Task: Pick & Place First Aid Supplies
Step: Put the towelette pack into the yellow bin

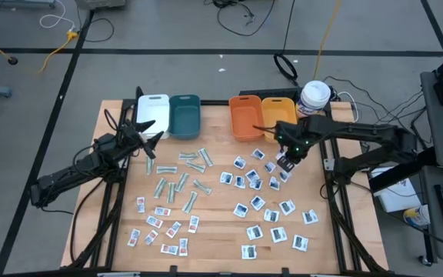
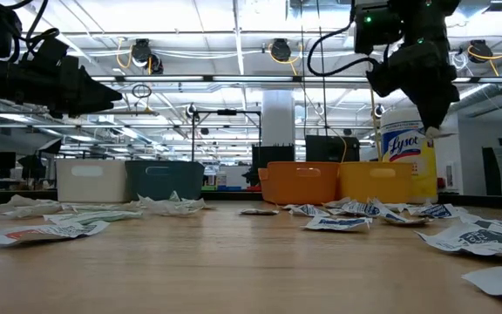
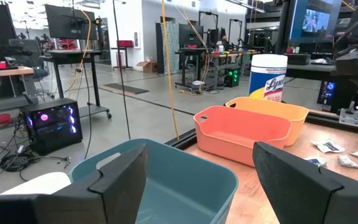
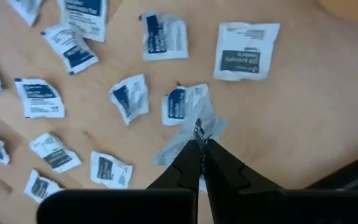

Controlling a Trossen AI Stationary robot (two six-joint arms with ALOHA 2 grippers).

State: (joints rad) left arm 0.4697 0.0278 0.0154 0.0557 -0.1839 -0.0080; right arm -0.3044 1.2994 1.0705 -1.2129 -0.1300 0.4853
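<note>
Four bins [image 1: 153,112] at the far edge: white, teal, orange, yellow. Dozens of packets [image 1: 271,215] litter the table, too many to count. Lysol canister [image 2: 405,160] far right. Right gripper [image 4: 200,142] above the right-hand scatter, pinched on a pale translucent packet [image 4: 196,127]. Left gripper [image 3: 201,168] spread wide by the teal bin [image 3: 185,186].

Right gripper [image 4: 201,140] jaws closed, pinching corner of pale translucent packet [image 4: 188,140] above wooden table [image 4: 303,124]. White packets with dark-blue print scattered on table: one at 1 o'clock [image 4: 246,51], one at 12 o'clock [image 4: 162,36], others from 7 through 11 o'clock.
</note>
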